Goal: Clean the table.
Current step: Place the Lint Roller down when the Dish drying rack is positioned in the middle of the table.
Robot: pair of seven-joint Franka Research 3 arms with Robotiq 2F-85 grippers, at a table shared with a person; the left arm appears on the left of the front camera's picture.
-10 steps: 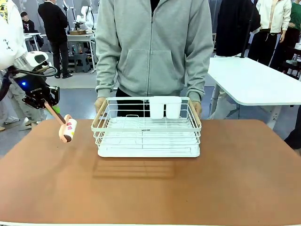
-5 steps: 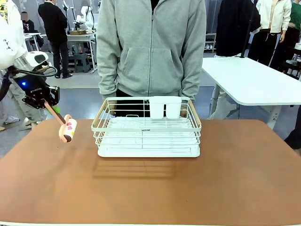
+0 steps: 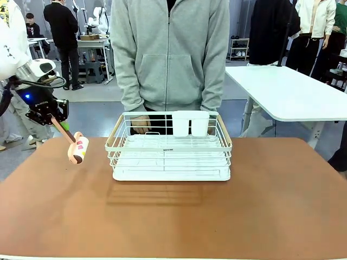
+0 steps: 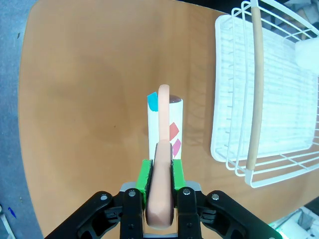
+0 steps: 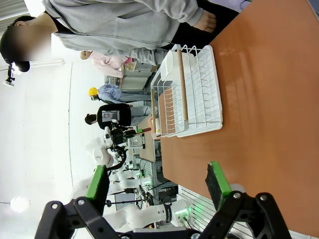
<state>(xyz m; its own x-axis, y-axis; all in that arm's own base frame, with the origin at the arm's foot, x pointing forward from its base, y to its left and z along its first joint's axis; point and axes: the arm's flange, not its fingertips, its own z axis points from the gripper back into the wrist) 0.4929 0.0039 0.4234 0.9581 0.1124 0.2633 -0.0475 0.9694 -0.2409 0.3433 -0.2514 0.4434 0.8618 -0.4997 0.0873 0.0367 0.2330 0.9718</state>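
A white wire dish rack (image 3: 169, 147) with pale wooden side handles sat at centre frame in the front view, on the far half of the desk (image 3: 179, 222), with a white cup holder (image 3: 190, 123) hung on its back rim. A person in a grey hoodie (image 3: 171, 51) stood right behind it, one hand (image 3: 141, 124) showing through the wires. A white-topped table (image 3: 293, 92) stood upper right.

The desk top was smooth reddish-brown with a thin pale edge, and it spanned the lower frame.

Left end effector (image 3: 51, 116), upper left of the front view, was clamped on the peach handle of a lint roller (image 3: 78, 148), roller end hanging low over the desk's left edge. The left wrist view added the coloured patches on the roller (image 4: 165, 124) and green pads (image 4: 145, 175) pressed to the handle. Right end effector (image 5: 157, 181), lower frame in its wrist view, was spread wide with nothing between the pads, above the desk.
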